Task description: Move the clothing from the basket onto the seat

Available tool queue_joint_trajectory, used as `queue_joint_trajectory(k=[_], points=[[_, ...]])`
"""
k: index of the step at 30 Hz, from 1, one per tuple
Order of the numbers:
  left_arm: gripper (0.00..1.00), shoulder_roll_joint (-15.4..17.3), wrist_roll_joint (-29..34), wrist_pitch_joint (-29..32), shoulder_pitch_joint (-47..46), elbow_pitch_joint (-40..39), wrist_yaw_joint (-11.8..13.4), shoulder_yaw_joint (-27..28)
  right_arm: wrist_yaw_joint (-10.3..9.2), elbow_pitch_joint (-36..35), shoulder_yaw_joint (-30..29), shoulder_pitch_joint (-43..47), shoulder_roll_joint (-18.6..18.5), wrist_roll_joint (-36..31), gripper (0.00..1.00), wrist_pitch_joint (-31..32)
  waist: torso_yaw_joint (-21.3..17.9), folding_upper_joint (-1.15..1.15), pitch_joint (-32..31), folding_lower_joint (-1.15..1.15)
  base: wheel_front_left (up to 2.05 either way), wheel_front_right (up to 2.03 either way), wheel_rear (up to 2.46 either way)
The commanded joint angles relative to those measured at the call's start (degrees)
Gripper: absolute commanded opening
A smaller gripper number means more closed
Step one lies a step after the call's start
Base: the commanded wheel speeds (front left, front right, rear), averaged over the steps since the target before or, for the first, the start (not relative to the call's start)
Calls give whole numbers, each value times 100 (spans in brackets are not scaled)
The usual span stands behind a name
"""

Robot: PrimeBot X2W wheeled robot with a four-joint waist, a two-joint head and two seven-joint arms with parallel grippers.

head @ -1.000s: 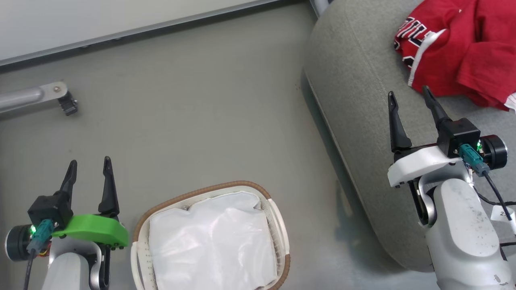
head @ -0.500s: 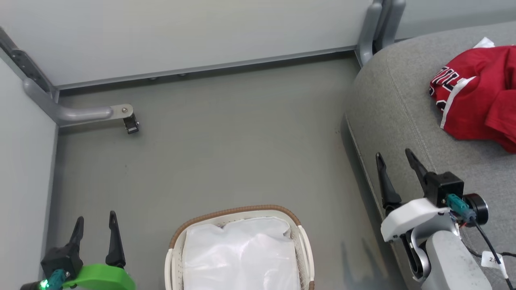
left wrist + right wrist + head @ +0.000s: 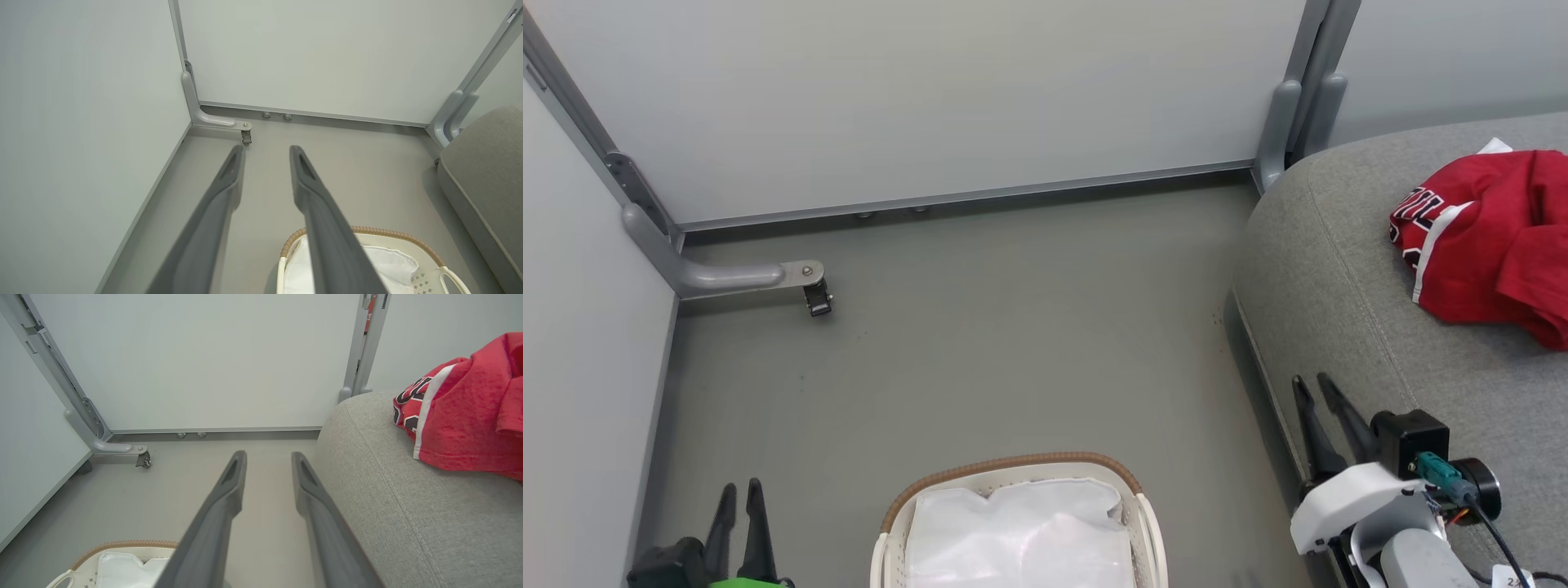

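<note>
Grey floor: basket upright, opening up; clothing crumpled on seat.

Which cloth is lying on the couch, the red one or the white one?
The red clothing. It lies in a heap on the grey seat, while the white cloth is inside the basket.

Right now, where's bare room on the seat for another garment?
Bare: seat between its rounded left edge and the red clothing; floor between basket and wall panel. Crowded: seat's right side, where the clothing lies.
</note>
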Motion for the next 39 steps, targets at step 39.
queue_joint_trajectory(k=[39], points=[[0,-23,-3549,949,-407,-310,1,24,-2,-401,-400,154,-18,3705,0,950,-23,0,-46,0,0,0,0]])
